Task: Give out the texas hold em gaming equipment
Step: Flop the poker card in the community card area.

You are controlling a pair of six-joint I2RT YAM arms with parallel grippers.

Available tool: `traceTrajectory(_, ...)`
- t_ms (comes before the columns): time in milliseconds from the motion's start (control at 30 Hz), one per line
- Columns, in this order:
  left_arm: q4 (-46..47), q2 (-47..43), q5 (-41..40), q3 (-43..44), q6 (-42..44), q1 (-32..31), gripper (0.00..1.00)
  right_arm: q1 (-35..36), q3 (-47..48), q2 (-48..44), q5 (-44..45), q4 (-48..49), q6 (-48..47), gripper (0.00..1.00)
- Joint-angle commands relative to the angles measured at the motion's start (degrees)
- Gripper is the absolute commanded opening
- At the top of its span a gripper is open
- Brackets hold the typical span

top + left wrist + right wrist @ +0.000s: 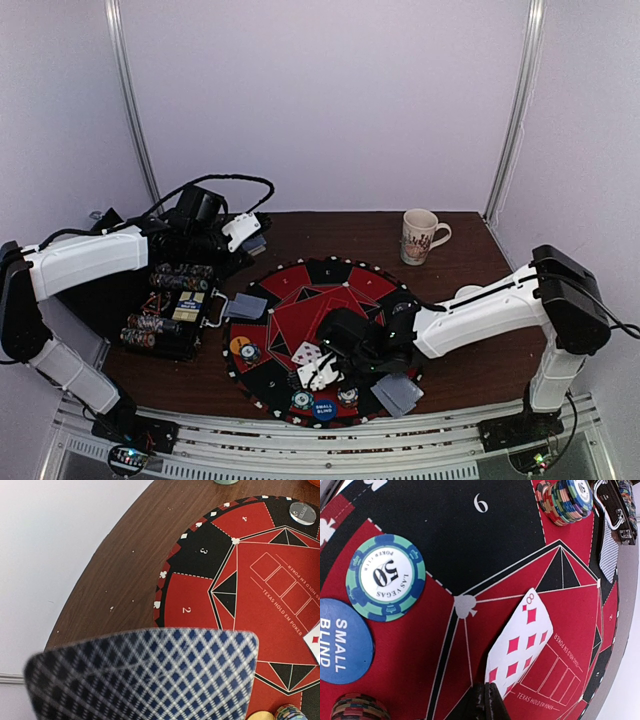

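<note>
Two arms work over the round mat [300, 285], which lies mid-counter toward the near edge. Left wrist view: the left jaws grip a blue-backed card [145, 675] above the mat's far-left rim. Right wrist view: the right jaws are closed on the eight of diamonds [520, 640]. This thin end-hold may slip, so the card could land misplaced.

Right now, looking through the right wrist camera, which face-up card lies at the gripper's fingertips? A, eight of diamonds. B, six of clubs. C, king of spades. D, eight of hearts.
A: the eight of diamonds shows a red 8 over a red diamond in its corner and red diamond pips, and its lower corner sits at the tips of the shut right gripper.
</note>
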Motion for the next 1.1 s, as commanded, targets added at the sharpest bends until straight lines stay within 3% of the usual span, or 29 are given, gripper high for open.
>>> traceTrajectory(0,1.5,-0.6,0.1,0.0,0.4,0.3,0.4,0.0,0.0,-0.2,0.0,-1.1,-2.3,0.03)
traceTrajectory(400,1.4,-0.5,0.1,-0.1,0.5,0.3,0.4,-0.1,-0.5,-5.7,2.5,0.2,-4.5,0.26)
traceTrajectory(567,1.4,-0.5,0.1,-0.1,0.6,0.3,0.4,-2.4,-1.0,-11.9,-1.6,4.2,2.0,0.37)
traceTrajectory(667,1.3,-0.6,0.0,0.0,0.6,0.3,0.4,-4.8,-2.3,-15.7,-5.7,8.6,12.0,0.48)
traceTrajectory(800,1.3,-1.2,1.5,-0.3,1.4,0.3,0.4,-11.2,0.7,-17.9,-8.5,14.0,40.1,0.79)
traceTrajectory(867,1.3,-1.7,3.1,-0.7,2.2,0.3,0.4,-17.7,4.7,-16.8,-16.9,13.5,56.8,0.86)
traceTrajectory(933,1.3,-2.0,5.6,-1.1,3.0,0.2,0.39,-23.9,9.4,-13.7,-27.0,12.5,69.7,0.99)
traceTrajectory(1000,0.7,-2.3,8.4,-1.4,4.1,-0.4,0.39,-27.4,15.1,-9.3,-36.1,10.6,76.9,1.0)
traceTrajectory(1067,-0.1,-3.0,12.3,-2.1,5.6,-1.3,0.38,-28.2,20.6,-4.8,-40.0,6.0,77.9,1.0)
